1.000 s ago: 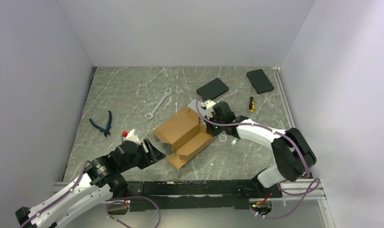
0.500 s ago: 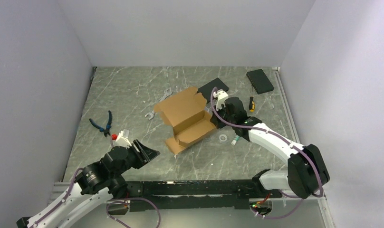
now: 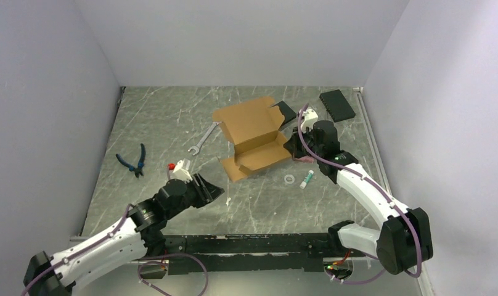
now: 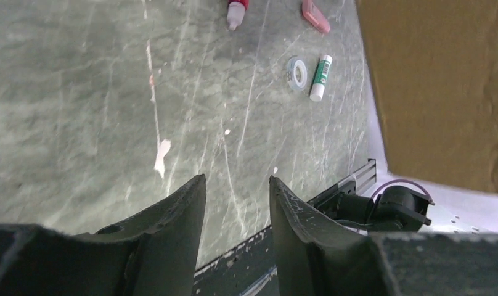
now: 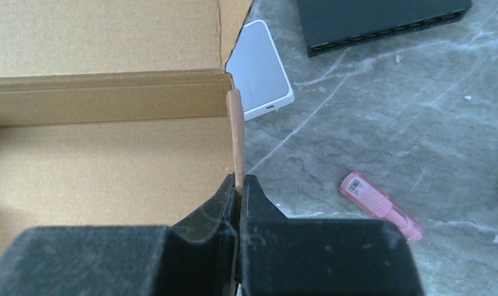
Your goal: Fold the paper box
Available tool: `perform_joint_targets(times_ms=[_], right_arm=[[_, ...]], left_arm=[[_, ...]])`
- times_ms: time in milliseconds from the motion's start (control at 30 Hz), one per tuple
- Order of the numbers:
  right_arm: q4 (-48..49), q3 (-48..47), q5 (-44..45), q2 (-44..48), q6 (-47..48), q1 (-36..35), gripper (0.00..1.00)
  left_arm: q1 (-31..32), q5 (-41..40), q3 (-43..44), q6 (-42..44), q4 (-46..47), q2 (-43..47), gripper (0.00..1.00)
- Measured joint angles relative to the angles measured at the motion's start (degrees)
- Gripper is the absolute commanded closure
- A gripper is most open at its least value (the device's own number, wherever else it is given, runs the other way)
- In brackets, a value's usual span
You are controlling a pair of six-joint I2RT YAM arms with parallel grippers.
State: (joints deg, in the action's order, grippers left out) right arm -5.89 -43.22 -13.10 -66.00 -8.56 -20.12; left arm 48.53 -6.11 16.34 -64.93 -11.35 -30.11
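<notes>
The paper box (image 3: 253, 135) is an open brown cardboard mailer, its lid flap raised, held up over the middle of the table. My right gripper (image 3: 294, 148) is at its right side. In the right wrist view the gripper (image 5: 239, 182) is shut on the box's thin upright side wall, with the box's inside (image 5: 105, 154) to the left. My left gripper (image 3: 212, 192) is partly open and empty, low over the table, near and left of the box. In the left wrist view the gripper (image 4: 237, 182) shows bare table between its fingers, and the box (image 4: 444, 86) fills the upper right.
A wrench (image 3: 204, 139) and blue pliers (image 3: 134, 161) lie to the left. A tape ring (image 3: 289, 179) and a glue stick (image 3: 307, 180) lie in front of the box. Black slabs (image 3: 337, 105) (image 3: 286, 111) are at the back right. A white case (image 5: 262, 71) and a pink stick (image 5: 379, 205) lie by the right gripper.
My right gripper has pulled the box back and to the right, turning it. My left gripper has moved a little right and forward, and has partly closed.
</notes>
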Motion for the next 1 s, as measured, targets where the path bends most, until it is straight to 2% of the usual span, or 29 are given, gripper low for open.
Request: perform_joint_targets(times_ms=[133, 233, 533, 700, 1000], right_arm=[[-0.1, 0.0, -1.9, 0.0, -0.3, 0.0, 1.00], [-0.1, 0.0, -2.6, 0.0, -0.3, -0.1, 1.00], [0.0, 0.0, -2.9, -0.6, -0.3, -0.5, 1.00], [0.0, 0.0, -2.5, -1.4, 0.0, -1.8, 1.00], [0.0, 0.0, -1.2, -1.5, 1.1, -3.1, 1.00]], left_arm=[[0.0, 0.2, 1.2, 3.4, 9.1, -8.6, 0.54], [0.0, 0.0, 3.4, 4.9, 12.4, -11.6, 0.55], [0.0, 0.2, 4.9, 7.5, 22.4, -11.9, 0.54], [0.0, 1.9, 5.3, 8.7, 25.4, -13.9, 0.53], [0.0, 2.8, 7.2, 9.2, 25.6, -16.3, 0.48]])
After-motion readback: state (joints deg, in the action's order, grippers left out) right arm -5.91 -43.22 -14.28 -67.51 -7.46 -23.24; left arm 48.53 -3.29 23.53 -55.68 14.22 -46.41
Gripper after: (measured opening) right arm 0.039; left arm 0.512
